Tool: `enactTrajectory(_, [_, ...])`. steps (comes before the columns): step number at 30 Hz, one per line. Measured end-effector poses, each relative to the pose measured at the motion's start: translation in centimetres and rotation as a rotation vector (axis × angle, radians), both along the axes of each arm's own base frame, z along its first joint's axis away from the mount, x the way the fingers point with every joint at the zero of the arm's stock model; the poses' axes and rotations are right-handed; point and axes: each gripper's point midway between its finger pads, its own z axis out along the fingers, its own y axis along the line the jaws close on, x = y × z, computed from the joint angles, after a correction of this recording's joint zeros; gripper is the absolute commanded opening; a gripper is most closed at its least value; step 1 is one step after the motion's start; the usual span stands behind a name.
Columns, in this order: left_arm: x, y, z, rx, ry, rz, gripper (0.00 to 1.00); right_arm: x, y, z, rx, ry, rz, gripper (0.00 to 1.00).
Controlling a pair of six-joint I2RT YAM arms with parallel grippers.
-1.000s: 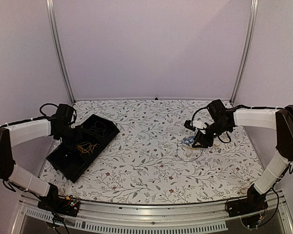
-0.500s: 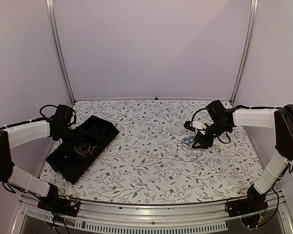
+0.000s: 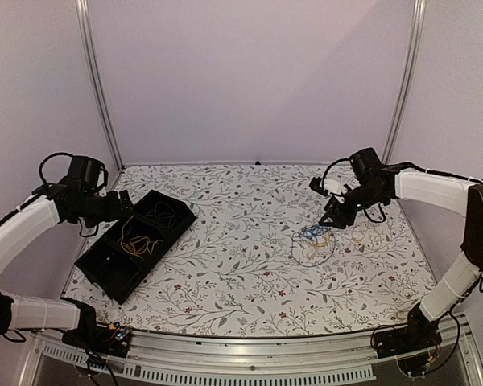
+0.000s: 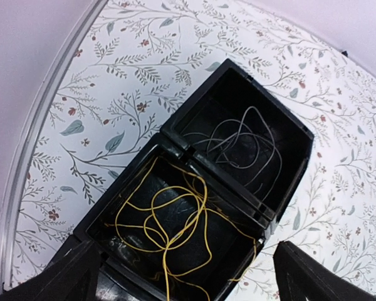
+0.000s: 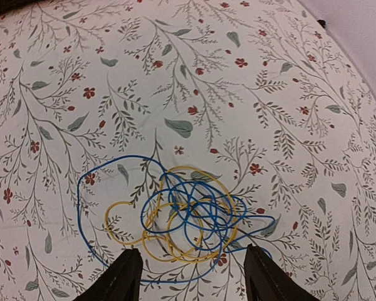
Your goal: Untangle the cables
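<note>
Blue cable [image 5: 197,216] and yellow cable [image 5: 109,219] lie tangled on the table [image 5: 301,94] below the half-open right gripper [image 5: 191,269], with the left gripper [image 4: 185,263] wide open over the tray [image 4: 269,97]; judged light, limp and snag-prone, so pinch the outlying blue loop.

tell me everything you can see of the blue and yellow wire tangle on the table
The tangle of thin blue and yellow wires lies flat on the floral-print table cover, on the table's right side. Blue strands coil tightly in the middle, with one wide blue loop spreading out to one side. Yellow loops weave through them, so the colours are not separated. It looks like limp, plastic-coated wire. The open right claw hangs over it; no finger visibly touches it.
</note>
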Motion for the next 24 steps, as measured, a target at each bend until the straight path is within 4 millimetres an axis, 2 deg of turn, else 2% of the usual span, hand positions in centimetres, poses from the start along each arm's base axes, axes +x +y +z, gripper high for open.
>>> enactTrajectory(2, [0.3,-0.3,2.0,-0.008,-0.038,-0.017,1.0,1.6,-1.5,2.6,0.036,-0.054,-0.064,0.79])
enactTrajectory(4, [0.8,-0.8,4.2,-0.021,-0.09,-0.05,1.0,3.1,-3.7,5.2,0.071,-0.111,-0.153,0.98])
enactTrajectory(8, [1.5,-4.2,10.0,-0.066,-0.305,-0.218,1.0,5.2,-10.3,9.6,0.12,-0.219,-0.357,0.99])
enactTrajectory(10, [1.3,-7.2,13.1,-0.1,-0.435,-0.333,1.0,5.7,-12.7,10.3,0.119,-0.233,-0.435,0.87])
enactTrajectory(12, [1.1,-9.9,15.5,-0.123,-0.526,-0.42,1.0,6.0,-14.0,9.7,0.098,-0.216,-0.472,0.71])
enactTrajectory(14, [1.6,-12.2,17.4,-0.119,-0.585,-0.466,1.0,5.8,-14.1,8.2,0.075,-0.168,-0.472,0.6])
enactTrajectory(16, [3.1,-14.2,19.2,-0.093,-0.631,-0.497,1.0,5.2,-14.0,5.9,0.044,-0.095,-0.452,0.57])
enactTrajectory(17, [4.7,-15.1,19.6,-0.075,-0.648,-0.497,1.0,5.0,-13.9,4.7,0.03,-0.067,-0.44,0.56])
enactTrajectory(19, [7.4,-16.0,19.2,-0.073,-0.648,-0.469,1.0,4.0,-13.7,2.1,-0.001,-0.009,-0.415,0.57])
enactTrajectory(21, [9.7,-16.3,16.8,-0.149,-0.615,-0.447,0.97,2.7,-13.7,-0.2,-0.04,0.035,-0.387,0.6])
enactTrajectory(23, [11.2,-14.8,12.4,-0.29,-0.568,-0.417,0.78,1.2,-13.4,-2.4,-0.081,0.074,-0.35,0.63])
enactTrajectory(24, [11.5,-13.7,9.9,-0.361,-0.532,-0.395,0.74,0.3,-13.1,-3.4,-0.106,0.086,-0.322,0.64])
